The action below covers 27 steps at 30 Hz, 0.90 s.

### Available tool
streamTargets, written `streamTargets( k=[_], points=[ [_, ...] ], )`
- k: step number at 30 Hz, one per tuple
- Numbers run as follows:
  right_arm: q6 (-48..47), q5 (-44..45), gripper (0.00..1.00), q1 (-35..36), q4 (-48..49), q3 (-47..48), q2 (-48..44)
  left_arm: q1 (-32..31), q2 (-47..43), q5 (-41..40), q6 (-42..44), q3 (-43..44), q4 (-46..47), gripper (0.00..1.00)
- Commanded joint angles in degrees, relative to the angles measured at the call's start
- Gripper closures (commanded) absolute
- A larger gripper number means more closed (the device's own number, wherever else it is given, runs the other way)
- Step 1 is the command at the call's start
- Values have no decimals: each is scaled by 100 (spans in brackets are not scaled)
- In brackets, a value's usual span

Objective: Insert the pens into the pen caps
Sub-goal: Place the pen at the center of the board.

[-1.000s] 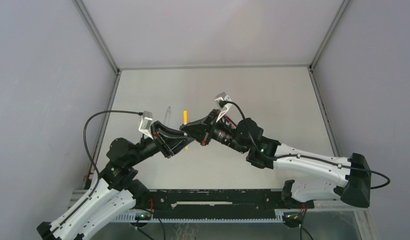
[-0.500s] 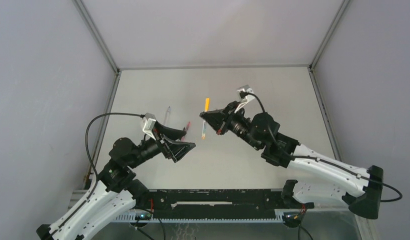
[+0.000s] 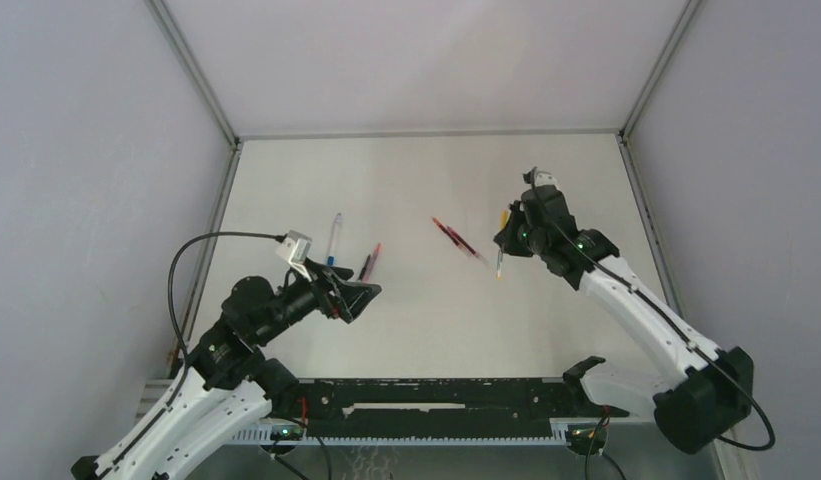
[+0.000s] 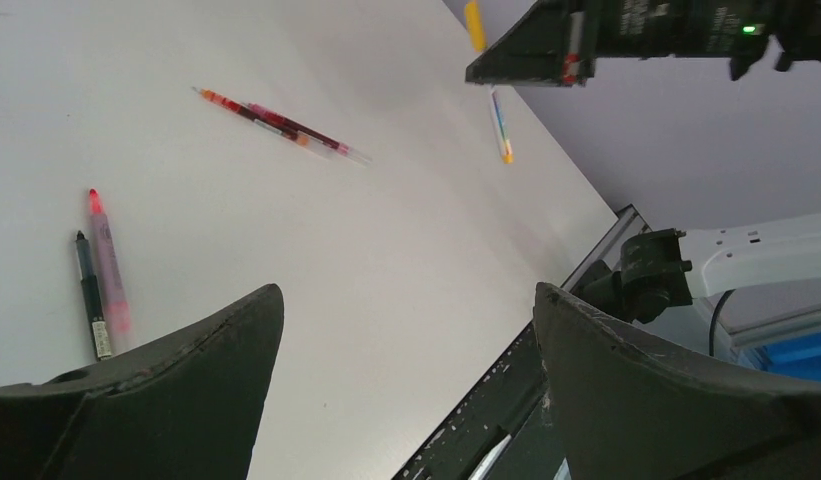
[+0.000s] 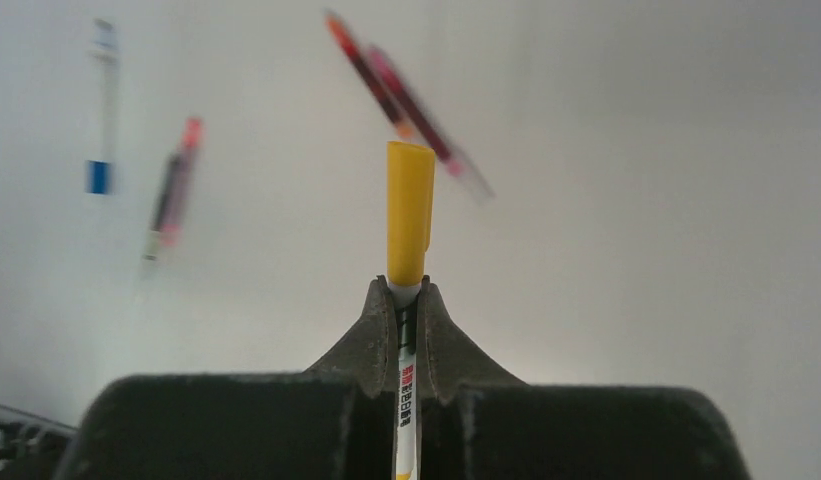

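Overhead, toward 3 o'clock on the table (image 3: 406, 170), right gripper (image 3: 506, 238) clamps the capped yellow pen (image 3: 500, 264); left gripper (image 3: 358, 293) at 8 o'clock gapes, empty. Left wrist: pink pen (image 4: 106, 262), black pen (image 4: 88, 295) at 9 o'clock. Right wrist: fingers (image 5: 371, 335) pinch barrel below yellow cap (image 5: 410, 205); thin grip, pen could swivel or drop.

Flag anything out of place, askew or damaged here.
Nothing stands out. The right pincer grips a capped yellow pen; the left pincer is open and empty. A blue pen, pink pen, black pen and two reddish pens lie loose on the table at differing angles, none visibly damaged.
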Motion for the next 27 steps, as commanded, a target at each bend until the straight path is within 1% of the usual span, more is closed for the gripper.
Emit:
streamTargets(
  k=[1, 3, 6, 9, 14, 19, 22, 27],
  points=[
    [-603, -96, 100, -464, -663, 158, 779, 18, -100, -116, -131, 293, -46, 1],
    [-713, 33, 100, -593, -623, 205, 1153, 19, -124, -112, -241, 308, -94, 2],
    [-858, -18, 98, -747, -477, 258, 1658, 21, -200, -68, -385, 339, -217, 2],
    [-974, 229, 96, -763, -487, 437, 2184, 17, -315, -44, -500, 344, -280, 2],
    [-1021, 309, 92, -718, -416, 623, 2879, 20, -441, -76, -568, 340, -357, 2],
    [-1175, 844, 89, -667, -627, 851, 3547, 18, -500, -111, -577, 340, -410, 2],
    [-1223, 960, 87, -659, -660, 927, 3803, 21, -485, -123, -562, 340, -415, 2],
    [-1242, 1025, 80, -561, -607, 981, 4026, 12, -406, -116, -525, 366, -426, 2]
  ],
)
